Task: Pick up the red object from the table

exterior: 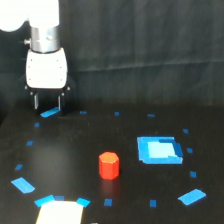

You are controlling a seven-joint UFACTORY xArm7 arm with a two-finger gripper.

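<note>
At lower centre of the worktop [75,150], the red object [109,165] is sitting well apart from the end effector [47,102], which is hanging released and empty at upper left.

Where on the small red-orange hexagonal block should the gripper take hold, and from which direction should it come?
Probably from straight above, closing on two opposite flat side faces of the small red-orange hexagonal block. It stands upright on the matte black table, apart from the blue square patch, with free space around it. The gripper hangs far away.
</note>
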